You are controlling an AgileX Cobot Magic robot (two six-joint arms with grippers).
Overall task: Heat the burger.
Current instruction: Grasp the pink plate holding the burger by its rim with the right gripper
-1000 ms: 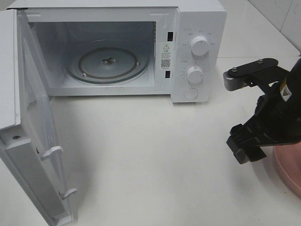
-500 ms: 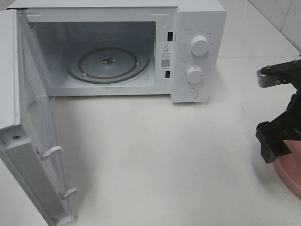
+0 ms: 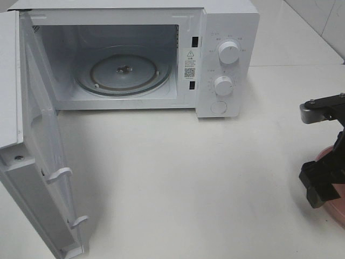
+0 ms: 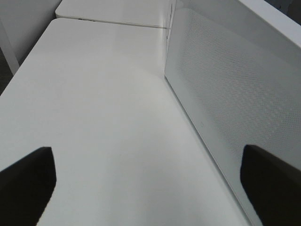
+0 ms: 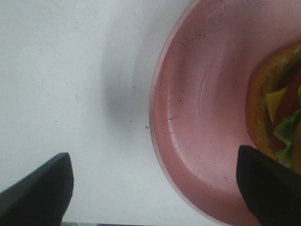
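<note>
The right gripper (image 5: 151,200) hangs with its jaws spread wide and nothing between them. In its wrist view the near-left rim of the pink plate (image 5: 197,117) lies below the gap, and I cannot tell whether the fingers are down at rim level. In the high view the same gripper (image 3: 321,186) sits at the far right edge of the scene, over the plate (image 3: 335,209). The burger (image 5: 277,106) rests on that plate, toward the side away from the rim under the gripper. Only a slice of it shows: brown bun edge, yellow cheese, red tomato and green lettuce. It cannot be seen in the high view. I judge the burger to be a soft, loose stack. A pinch would crush the bun and could slide the layers apart, so the plate is the better thing to grasp. The plate looks stiff and smooth, perhaps slippery. A firm bite on the raised rim with the plate kept level should stop the burger from sliding or tipping. The microwave (image 3: 226,54) stands to the left and farther back. Its door (image 3: 32,162) is swung fully open and its glass turntable (image 3: 124,73) is bare. White table (image 3: 178,162) lies between plate and oven. The left gripper (image 4: 149,186) is also spread and holds nothing, hovering beside the door's perforated outer face (image 4: 225,94).
</note>
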